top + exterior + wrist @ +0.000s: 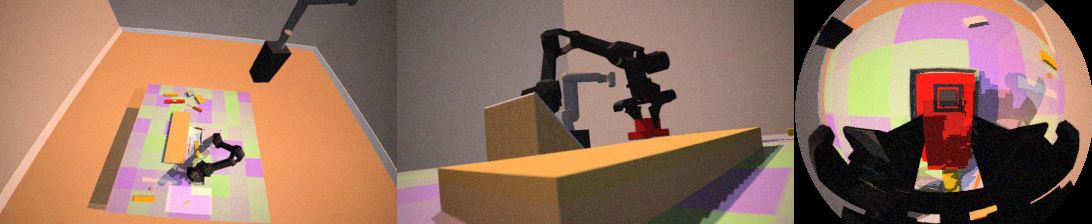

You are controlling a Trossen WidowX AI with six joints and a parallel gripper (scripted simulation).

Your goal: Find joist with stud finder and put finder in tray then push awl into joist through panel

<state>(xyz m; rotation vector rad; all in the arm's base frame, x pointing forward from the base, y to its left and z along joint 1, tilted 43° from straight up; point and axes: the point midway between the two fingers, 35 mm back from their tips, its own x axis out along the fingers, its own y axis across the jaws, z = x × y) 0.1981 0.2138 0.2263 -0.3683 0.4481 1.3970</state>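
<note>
My gripper (196,177) (647,121) (946,116) is shut on the red stud finder (648,134) (945,80), which hangs level, base down, between the fingers. The dark rim of the tray (912,95) shows around the stud finder's far end in the wrist view; whether they touch cannot be told. A pale-edged rectangle (177,207), perhaps the floor panel, lies just in front of the tray in the top view. A yellow tool (197,149) (950,181), possibly the awl, lies behind the gripper. No hole can be made out.
A long orange block (177,137) (585,158) lies beside the arm. A wedge-shaped block (510,128) stands behind it in the exterior view. A red bar (169,101) and a red-handled tool (198,109) lie at the far end. A yellow bar (143,198) lies near the rectangle.
</note>
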